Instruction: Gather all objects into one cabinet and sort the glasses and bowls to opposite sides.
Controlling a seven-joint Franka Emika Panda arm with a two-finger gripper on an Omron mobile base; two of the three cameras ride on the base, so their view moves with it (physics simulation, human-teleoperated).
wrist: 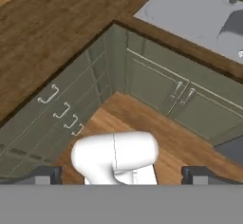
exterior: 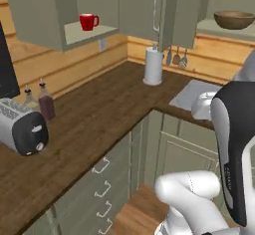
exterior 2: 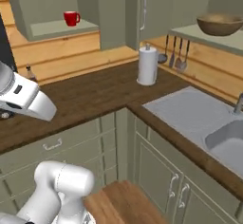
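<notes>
Hanging wide and empty over the floor, the gripper [wrist: 121, 173] is in no danger of knocking the red mug [exterior: 88, 21] off its shelf [exterior: 94, 32], far from the bowl [exterior: 234, 19].

Even, bright, diffuse rendered light; no clear source. Soft shadow inside the open wall cabinet [exterior: 74, 10] and under the countertop [exterior: 89, 124] lip. Faint sheen on the sink [exterior 2: 199, 118]. Low resolution, slightly soft edges throughout; no visible edge distortion.
</notes>
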